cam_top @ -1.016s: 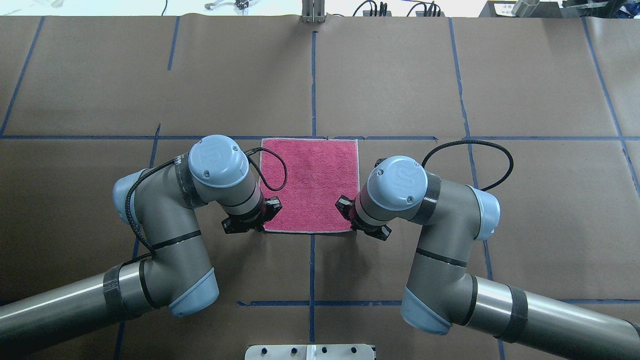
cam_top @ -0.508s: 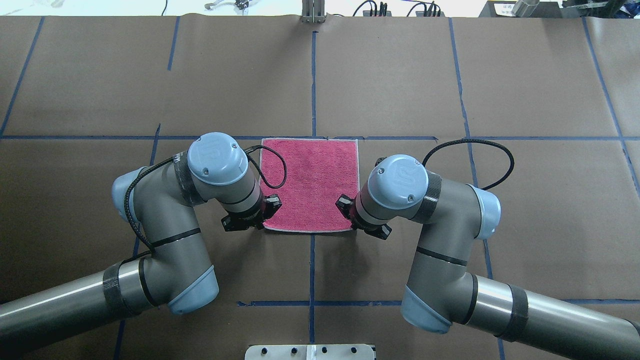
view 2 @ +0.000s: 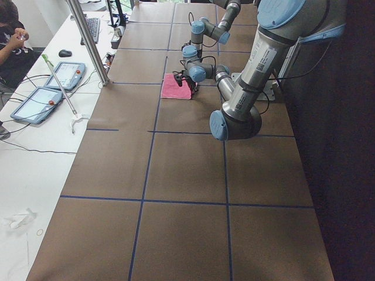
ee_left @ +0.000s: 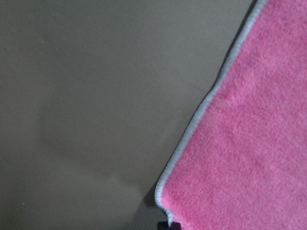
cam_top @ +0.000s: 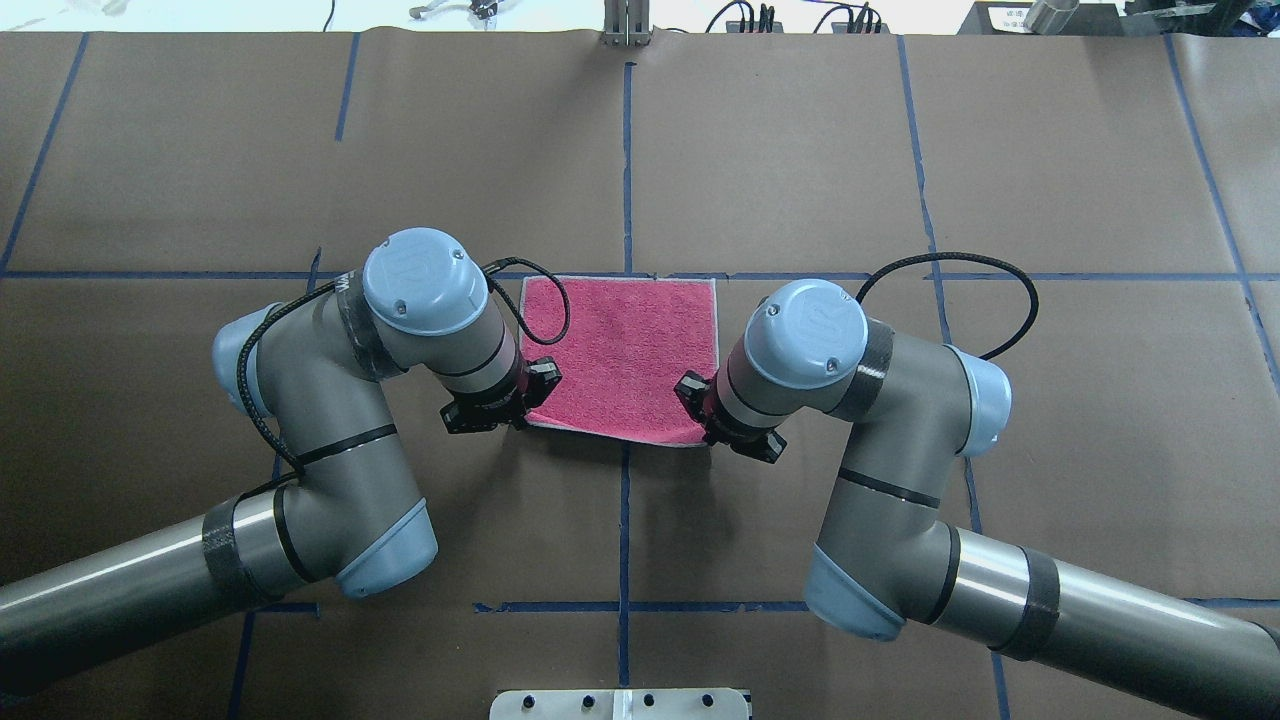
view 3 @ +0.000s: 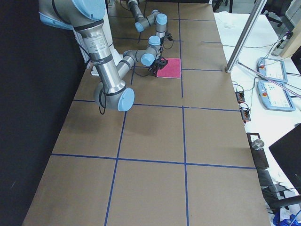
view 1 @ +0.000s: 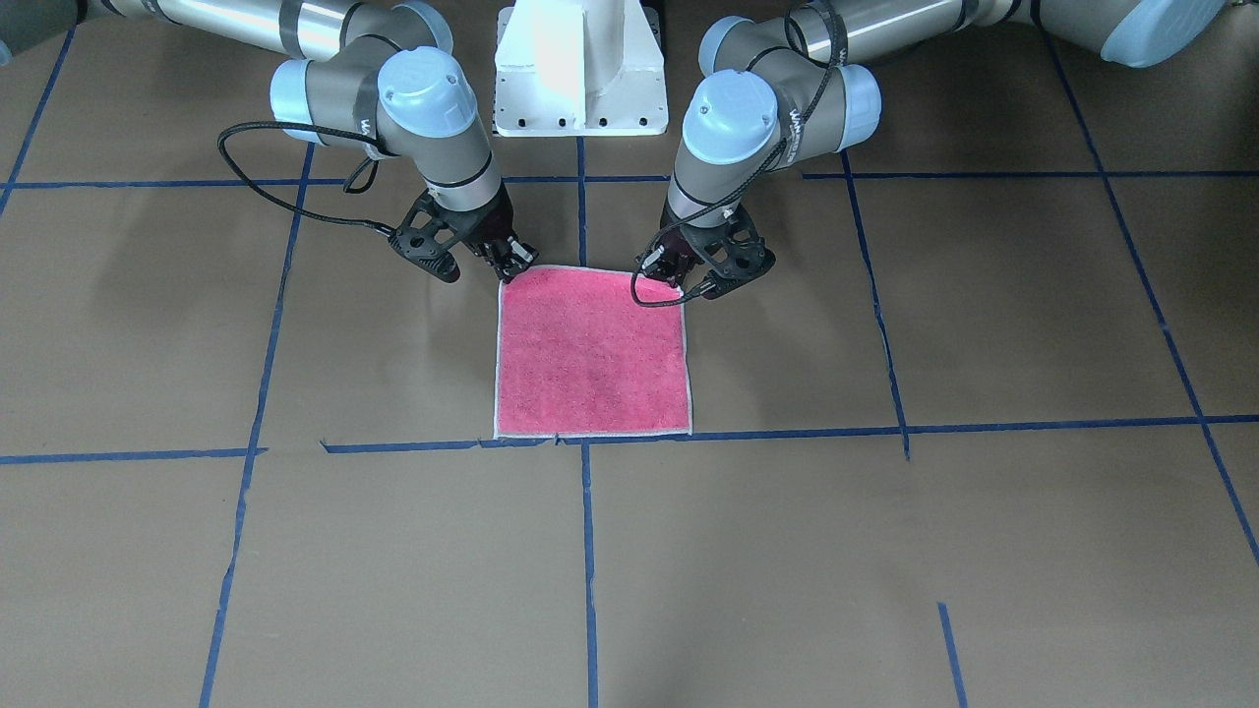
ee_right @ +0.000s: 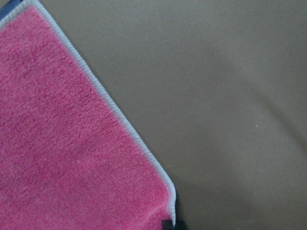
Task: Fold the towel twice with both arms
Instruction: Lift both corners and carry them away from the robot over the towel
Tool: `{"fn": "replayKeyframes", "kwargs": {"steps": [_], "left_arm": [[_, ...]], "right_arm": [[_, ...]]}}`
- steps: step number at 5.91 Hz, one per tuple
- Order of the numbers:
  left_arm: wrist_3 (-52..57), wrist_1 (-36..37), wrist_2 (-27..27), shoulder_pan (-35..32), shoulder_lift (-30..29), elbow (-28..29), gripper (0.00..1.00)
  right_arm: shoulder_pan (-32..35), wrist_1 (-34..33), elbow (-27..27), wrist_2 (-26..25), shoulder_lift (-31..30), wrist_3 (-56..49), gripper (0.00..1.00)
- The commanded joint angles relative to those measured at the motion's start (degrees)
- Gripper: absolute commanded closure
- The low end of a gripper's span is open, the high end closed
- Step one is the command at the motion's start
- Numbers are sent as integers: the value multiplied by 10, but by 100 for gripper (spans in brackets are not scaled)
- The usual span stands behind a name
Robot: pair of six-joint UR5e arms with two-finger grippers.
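Observation:
The towel (cam_top: pixel 630 345) lies pink-red face up with a whitish edge on the brown table, and it also shows in the front view (view 1: pixel 590 354). My left gripper (cam_top: pixel 520 412) is shut on its near left corner, seen in the front view (view 1: pixel 679 285). My right gripper (cam_top: pixel 705 430) is shut on its near right corner, seen in the front view (view 1: pixel 511 267). The near edge is raised off the table and pulled toward the far edge. Each wrist view shows a held corner of the towel (ee_left: pixel 249 143) (ee_right: pixel 62 143). The grey face is hidden.
The white pedestal block (view 1: pixel 580 69) stands between the arm bases. Blue tape lines (cam_top: pixel 625 150) cross the brown paper. A side table with tablets (view 2: pixel 50 88) and a metal pole (view 2: pixel 88 41) lies beyond the far table edge.
Both grippers have moved away from the robot with the towel's near corners. The near edge has lifted and shifted toward the far edge, so the towel looks shorter.

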Motion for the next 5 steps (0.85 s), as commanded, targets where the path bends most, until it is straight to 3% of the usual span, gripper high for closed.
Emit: {"fn": "replayKeyframes", "kwargs": {"steps": [1, 5], "left_arm": [[1, -2, -2, -18, -6, 0, 100], [2, -2, -2, -32, -15, 7, 100]], "right_arm": [[21, -1, -1, 14, 2, -2, 100], [43, 2, -28, 15, 29, -7, 100]]}}
